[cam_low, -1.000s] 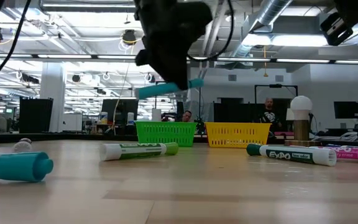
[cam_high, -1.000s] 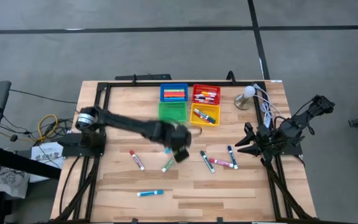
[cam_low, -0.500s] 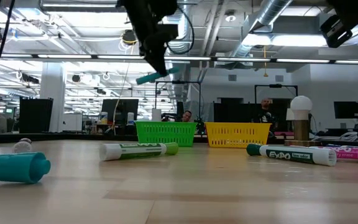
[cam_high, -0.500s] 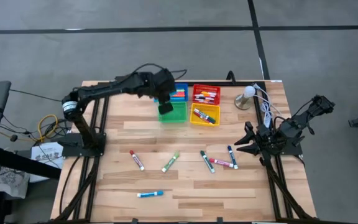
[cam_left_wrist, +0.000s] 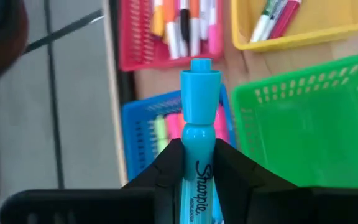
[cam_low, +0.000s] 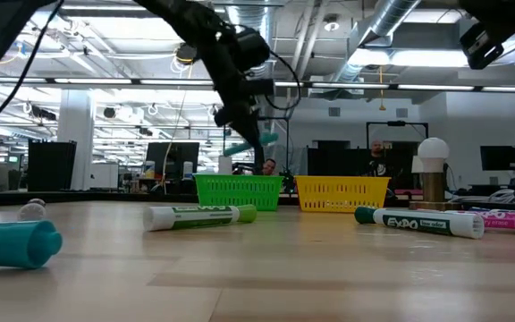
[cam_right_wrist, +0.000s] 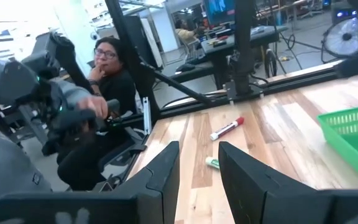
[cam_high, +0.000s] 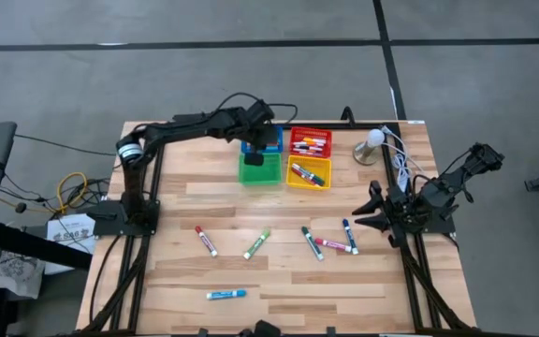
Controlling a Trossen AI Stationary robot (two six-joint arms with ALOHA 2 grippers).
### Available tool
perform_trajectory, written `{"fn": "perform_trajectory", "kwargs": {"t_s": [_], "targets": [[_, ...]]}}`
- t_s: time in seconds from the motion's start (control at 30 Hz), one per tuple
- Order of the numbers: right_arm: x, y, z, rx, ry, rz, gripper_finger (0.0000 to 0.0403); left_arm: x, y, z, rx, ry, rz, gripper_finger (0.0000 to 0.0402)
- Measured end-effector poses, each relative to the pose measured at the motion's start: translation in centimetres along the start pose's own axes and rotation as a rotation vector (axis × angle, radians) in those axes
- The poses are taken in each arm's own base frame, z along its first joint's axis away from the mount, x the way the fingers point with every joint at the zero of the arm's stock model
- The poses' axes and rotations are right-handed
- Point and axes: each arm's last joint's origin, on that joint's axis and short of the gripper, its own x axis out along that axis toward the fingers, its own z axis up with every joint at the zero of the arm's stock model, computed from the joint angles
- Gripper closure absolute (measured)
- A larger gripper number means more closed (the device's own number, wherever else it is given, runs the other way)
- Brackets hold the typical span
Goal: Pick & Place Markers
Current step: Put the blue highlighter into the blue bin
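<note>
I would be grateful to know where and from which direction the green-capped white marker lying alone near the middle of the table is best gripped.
Grip the green-capped white marker at mid-barrel, coming straight down from above. It lies flat and diagonal on the wooden table, so the jaws should probably be turned to close across its narrow width. Nothing lies close on either side; the red-capped marker lies apart from it, so both long sides look reachable.

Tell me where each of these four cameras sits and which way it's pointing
High view: overhead, straight down on the table; both arms show.
Low view: table height, level across; left gripper hangs over the green bin.
Left wrist view: looks past its fingers clamping a blue marker above the blue bin.
Right wrist view: at the table's right edge, looks across; its fingers hold nothing.
Shared: high and left wrist views both show the green bin.
</note>
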Motion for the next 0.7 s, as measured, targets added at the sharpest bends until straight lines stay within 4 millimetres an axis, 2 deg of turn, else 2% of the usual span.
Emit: {"fn": "perform_trajectory", "kwargs": {"t_s": [0.17,0.5,0.7], "targets": [[0.0,0.0,0.3,0.012,-0.033,-0.013,0.0301,2.0,0.0,-0.8,0.019,0.010,-0.052,0.0337],[0.0,-0.3,0.6,0.022,-0.071,-0.072,0.0301,2.4,1.6,-2.4,-0.035,-0.052,-0.104,0.0337],[0.1,-0.7,0.8,0.027,-0.090,-0.111,0.0301,3.3,1.5,-2.6,-0.036,-0.071,-0.132,0.0337]]}}
